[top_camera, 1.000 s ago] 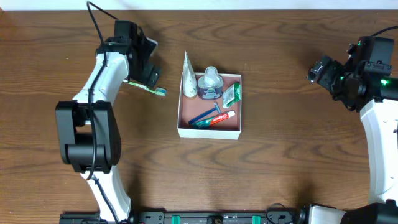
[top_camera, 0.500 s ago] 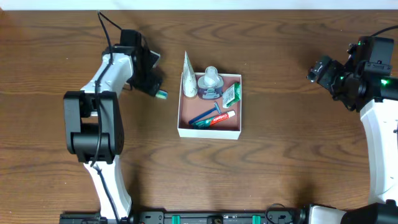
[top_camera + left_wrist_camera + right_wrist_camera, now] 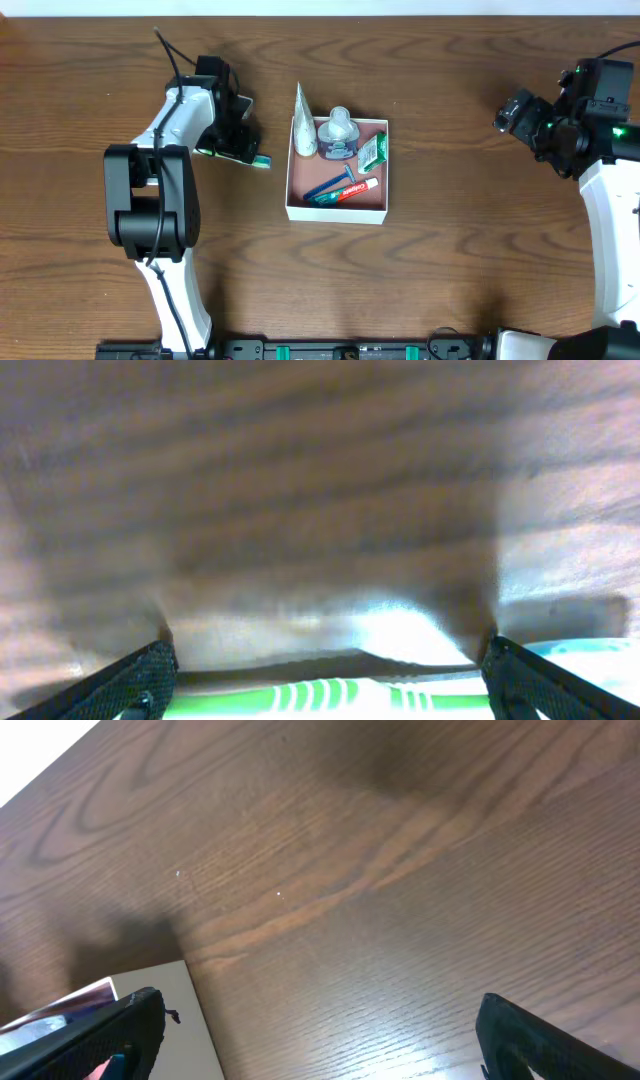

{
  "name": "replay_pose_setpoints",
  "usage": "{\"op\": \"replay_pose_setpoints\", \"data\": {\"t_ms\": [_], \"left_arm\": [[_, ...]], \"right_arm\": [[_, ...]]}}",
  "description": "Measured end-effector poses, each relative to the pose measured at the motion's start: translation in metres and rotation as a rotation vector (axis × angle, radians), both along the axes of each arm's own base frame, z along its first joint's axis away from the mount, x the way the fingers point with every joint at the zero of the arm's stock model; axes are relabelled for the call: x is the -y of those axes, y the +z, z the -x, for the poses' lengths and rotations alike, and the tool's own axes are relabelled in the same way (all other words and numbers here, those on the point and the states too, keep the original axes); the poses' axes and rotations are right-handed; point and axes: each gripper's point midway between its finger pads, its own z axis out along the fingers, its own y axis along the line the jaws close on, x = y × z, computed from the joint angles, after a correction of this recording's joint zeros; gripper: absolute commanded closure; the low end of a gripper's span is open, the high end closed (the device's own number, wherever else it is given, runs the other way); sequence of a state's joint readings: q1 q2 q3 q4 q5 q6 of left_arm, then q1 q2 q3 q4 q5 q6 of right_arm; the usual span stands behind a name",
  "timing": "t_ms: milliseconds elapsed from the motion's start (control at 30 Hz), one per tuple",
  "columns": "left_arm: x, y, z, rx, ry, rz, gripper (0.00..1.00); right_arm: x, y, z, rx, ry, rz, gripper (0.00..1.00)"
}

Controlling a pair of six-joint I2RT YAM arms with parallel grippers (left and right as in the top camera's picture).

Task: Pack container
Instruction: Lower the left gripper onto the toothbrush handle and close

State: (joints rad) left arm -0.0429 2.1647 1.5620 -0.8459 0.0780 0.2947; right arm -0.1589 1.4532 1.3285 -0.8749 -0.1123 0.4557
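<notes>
Your brown wooden worktop (image 3: 450, 260) filled the overhead view, with your two arms as the biggest things on it. The left arm (image 3: 150, 200) reached from the near edge toward the far left part. The right arm (image 3: 610, 200) stood at the right edge, folded back well apart from everything else. Next in size, the container (image 3: 336, 213) sat near the middle of the worktop, slightly toward the far side. It was a shallow square box with thin white walls and a reddish-pink floor, and it was already holding toiletries. Your left gripper (image 3: 325, 660) hung low over the worktop just left of the container, with its jaws spread wide and released, clamped on nothing. Your right gripper (image 3: 320, 1020) was likewise fully released, over bare wood at the far right and holding nothing. Inside the container, a white tube (image 3: 303, 125) leaned in the far left corner, with its pointed end poking out past the far wall. Beside it, a grey-blue bottle with a pale cap (image 3: 340, 135) lay along the far wall. A green packet (image 3: 373, 150) rested against the right wall. A red-and-white toothpaste tube (image 3: 355, 190) and a blue razor (image 3: 330, 185) lay slantwise together near the front wall. Outside the box, a green-and-white toothbrush (image 3: 258, 160) lay flat on the worktop under your left gripper. In the wrist view its handle ran across between the two open fingers. From the blur there you could not tell whether either finger touched it.
</notes>
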Motion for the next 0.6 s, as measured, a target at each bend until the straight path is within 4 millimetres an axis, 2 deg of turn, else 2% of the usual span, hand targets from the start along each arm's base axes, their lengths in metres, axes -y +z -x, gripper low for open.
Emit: {"op": "replay_pose_setpoints", "data": {"t_ms": [367, 467, 600], "left_arm": [[-0.002, 0.001, 0.041, -0.171, 0.223, -0.017, 0.02], [-0.001, 0.001, 0.041, -0.171, 0.247, -0.014, 0.02], [-0.001, 0.000, 0.029, -0.124, 0.242, -0.007, 0.02]], "right_arm": [[0.000, 0.000, 0.000, 0.000, 0.000, 0.000, 0.01], [0.000, 0.000, 0.000, 0.000, 0.000, 0.000, 0.01], [0.000, 0.000, 0.000, 0.000, 0.000, 0.000, 0.01]]}}
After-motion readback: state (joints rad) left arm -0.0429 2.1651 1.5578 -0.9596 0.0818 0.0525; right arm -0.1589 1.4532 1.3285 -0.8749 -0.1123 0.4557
